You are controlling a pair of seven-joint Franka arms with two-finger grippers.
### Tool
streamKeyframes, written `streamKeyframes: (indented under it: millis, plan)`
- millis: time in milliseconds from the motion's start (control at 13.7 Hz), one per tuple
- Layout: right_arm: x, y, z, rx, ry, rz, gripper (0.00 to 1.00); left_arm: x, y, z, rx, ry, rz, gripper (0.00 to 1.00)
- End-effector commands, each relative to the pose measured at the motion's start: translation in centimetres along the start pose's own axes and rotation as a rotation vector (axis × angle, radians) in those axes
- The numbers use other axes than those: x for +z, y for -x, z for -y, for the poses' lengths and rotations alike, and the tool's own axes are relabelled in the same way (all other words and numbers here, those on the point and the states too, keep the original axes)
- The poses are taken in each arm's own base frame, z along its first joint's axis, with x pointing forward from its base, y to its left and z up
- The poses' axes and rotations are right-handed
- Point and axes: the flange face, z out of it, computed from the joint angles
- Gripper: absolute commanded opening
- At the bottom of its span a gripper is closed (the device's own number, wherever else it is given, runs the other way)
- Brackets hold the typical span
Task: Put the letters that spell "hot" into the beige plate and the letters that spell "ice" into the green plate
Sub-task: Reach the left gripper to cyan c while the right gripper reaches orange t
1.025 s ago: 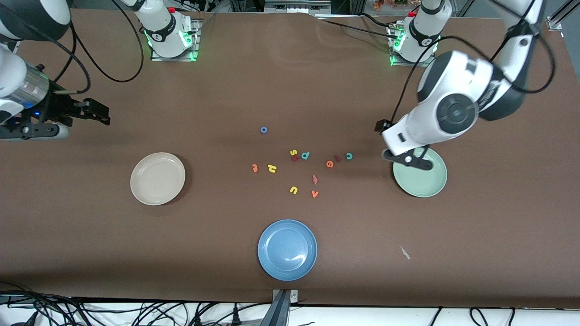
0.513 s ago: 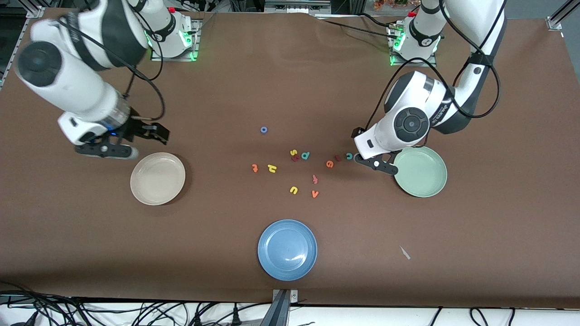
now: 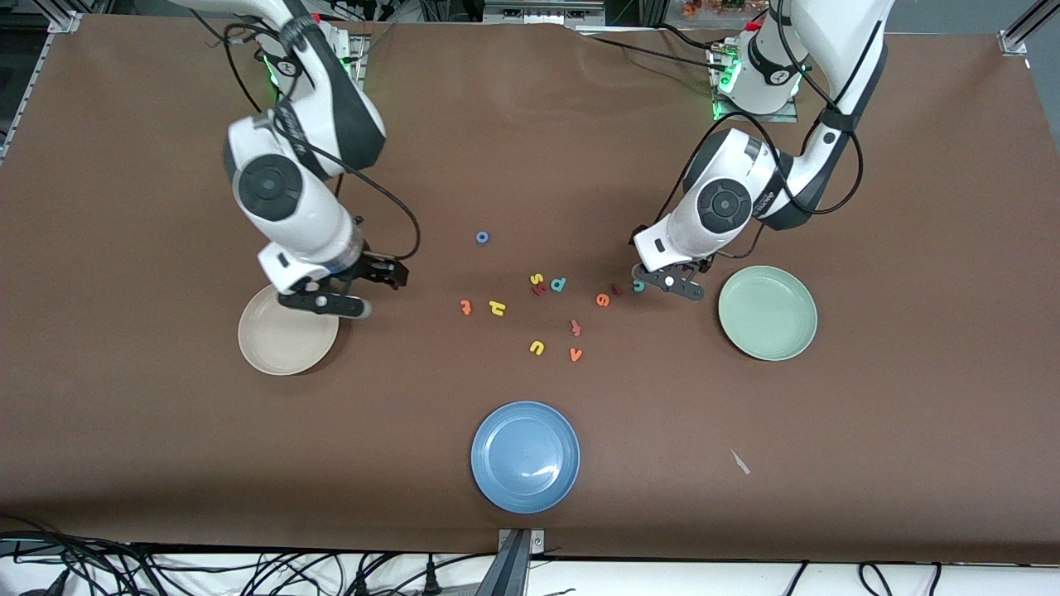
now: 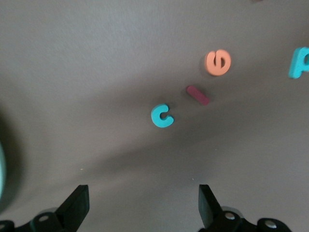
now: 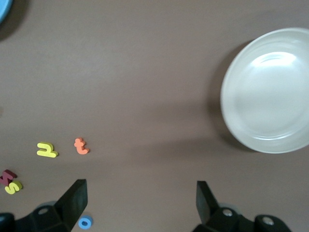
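The blue "o" (image 3: 482, 237), yellow "h" (image 3: 497, 308) and orange "t" (image 3: 466, 307) lie loose mid-table. The orange "e" (image 3: 603, 300), dark red "i" (image 3: 617, 290) and teal "c" (image 3: 638, 286) lie in a row toward the green plate (image 3: 768, 313). My left gripper (image 3: 667, 281) hangs open just beside the "c" (image 4: 161, 116), with nothing between its fingers (image 4: 143, 208). My right gripper (image 3: 325, 300) is open and empty over the rim of the beige plate (image 3: 281, 343). The right wrist view shows the plate (image 5: 270, 92), the "h" (image 5: 47, 150), "t" (image 5: 80, 146) and "o" (image 5: 85, 223).
A blue plate (image 3: 525, 456) sits nearest the front camera. Other loose letters lie among the task letters: yellow "s" (image 3: 537, 279), teal "d" (image 3: 559, 285), yellow "u" (image 3: 537, 348), orange "v" (image 3: 576, 355) and a salmon one (image 3: 575, 328). A small scrap (image 3: 739, 462) lies on the cloth.
Both arms have swung in toward the middle. The right gripper came from the table's end to the beige plate's rim. The left gripper moved off the green plate to beside the "c".
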Motion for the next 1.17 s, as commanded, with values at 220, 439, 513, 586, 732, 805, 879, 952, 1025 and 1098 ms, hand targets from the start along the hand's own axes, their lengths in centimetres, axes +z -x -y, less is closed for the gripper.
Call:
streamKeyframes:
  millis: [220, 439, 513, 586, 732, 805, 879, 952, 1025, 1098]
  plan:
    - [4.4, -0.8, 5.7, 0.027, -0.017, -0.011, 1.00, 2.8, 1.1, -3.7, 0.044, 0.006, -0.074, 0.93]
    - [6.5, 0.0, 7.2, 0.003, -0.003, 0.005, 1.00, 2.6, -0.8, -4.1, 0.117, -0.028, -0.140, 0.92]
    - [7.1, -0.4, 7.6, 0.003, -0.015, -0.007, 1.00, 3.2, -0.8, -4.3, 0.170, -0.067, -0.139, 0.92]
    - [7.9, -0.5, 7.9, 0.001, -0.024, -0.015, 1.00, 3.9, -0.9, -4.4, 0.194, -0.082, -0.146, 0.91]
    - [9.4, 0.1, 9.2, 0.006, -0.048, -0.001, 1.00, 4.6, -1.0, -4.5, 0.204, -0.077, -0.158, 0.90]
    - [10.0, 0.2, 9.3, 0.015, -0.057, 0.007, 1.00, 4.8, -1.1, -4.4, 0.205, -0.073, -0.164, 0.89]
    - [10.6, 0.5, 9.7, 0.017, -0.051, 0.013, 1.00, 4.9, -1.1, -4.4, 0.211, -0.077, -0.165, 0.85]
    - [11.5, 0.8, 9.9, 0.016, -0.044, 0.021, 1.00, 5.0, -1.1, -4.4, 0.235, -0.093, -0.166, 0.79]
    - [12.1, 0.8, 10.0, 0.014, -0.042, 0.023, 1.00, 4.9, -1.5, -4.3, 0.269, -0.117, -0.177, 0.74]
    - [12.6, 1.1, 10.3, 0.008, -0.036, 0.027, 1.00, 5.1, -2.1, -4.2, 0.289, -0.130, -0.181, 0.74]
